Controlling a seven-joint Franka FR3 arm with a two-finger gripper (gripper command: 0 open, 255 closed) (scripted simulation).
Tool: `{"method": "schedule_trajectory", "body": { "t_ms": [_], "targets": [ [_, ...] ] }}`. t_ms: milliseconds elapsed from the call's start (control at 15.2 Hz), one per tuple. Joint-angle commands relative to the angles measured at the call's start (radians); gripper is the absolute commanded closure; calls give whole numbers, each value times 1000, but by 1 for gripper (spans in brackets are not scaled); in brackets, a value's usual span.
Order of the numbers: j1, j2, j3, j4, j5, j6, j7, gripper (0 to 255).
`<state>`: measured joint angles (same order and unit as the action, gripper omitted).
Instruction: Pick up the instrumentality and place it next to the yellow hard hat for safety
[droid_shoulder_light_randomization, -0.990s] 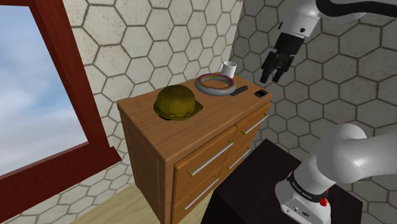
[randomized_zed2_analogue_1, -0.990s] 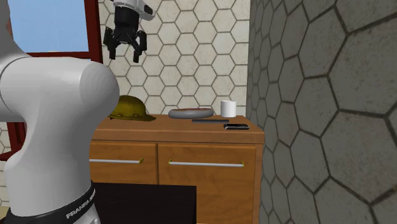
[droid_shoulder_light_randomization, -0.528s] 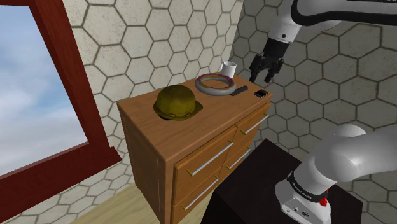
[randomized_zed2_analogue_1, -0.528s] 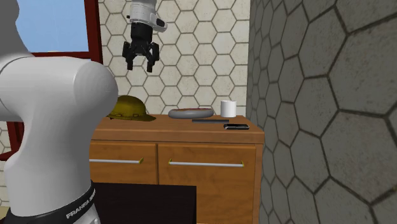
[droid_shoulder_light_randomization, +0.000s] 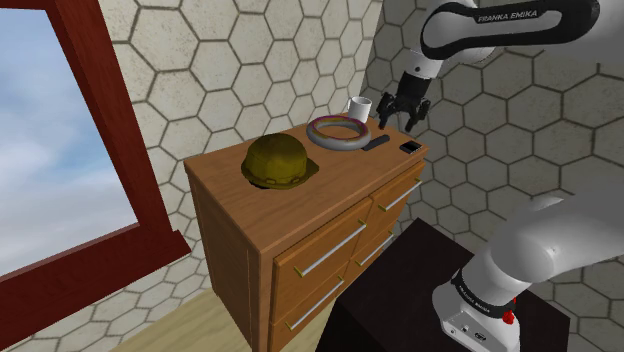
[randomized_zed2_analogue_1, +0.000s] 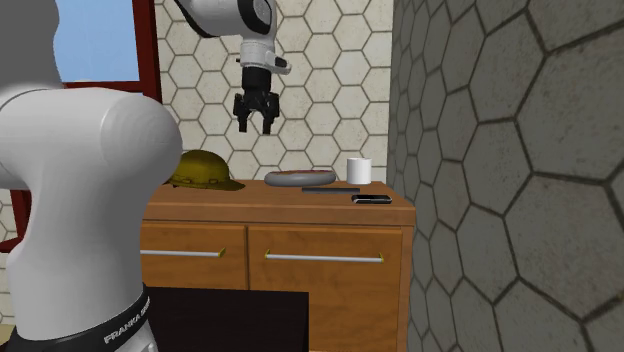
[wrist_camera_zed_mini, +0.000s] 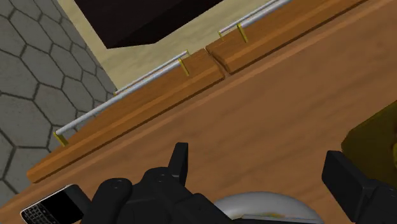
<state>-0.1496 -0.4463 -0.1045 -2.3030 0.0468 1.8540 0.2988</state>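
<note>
Fingers (wrist_camera_zed_mini: 180, 163) apart, phone (wrist_camera_zed_mini: 54, 207) apparently outside them

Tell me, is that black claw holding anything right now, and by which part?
Nothing is held. The gripper hangs open in the air above the dresser, touching no object.

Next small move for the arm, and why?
Probably move sideways toward the phone while lowering. The open gripper hangs well above the dresser, and the wrist view shows the phone outside its fingers, so closing the gap comes before any grasp.
</note>
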Motion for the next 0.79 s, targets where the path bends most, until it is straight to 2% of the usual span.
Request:
{"method": "schedule_trajectory", "body": {
  "t_ms": [0, 726],
  "targets": [
    [-23, 63, -12, 28, -10, 34, 32, 0],
    [-130, 361, -92, 170, -45, 183, 203, 0]
  ]
}}
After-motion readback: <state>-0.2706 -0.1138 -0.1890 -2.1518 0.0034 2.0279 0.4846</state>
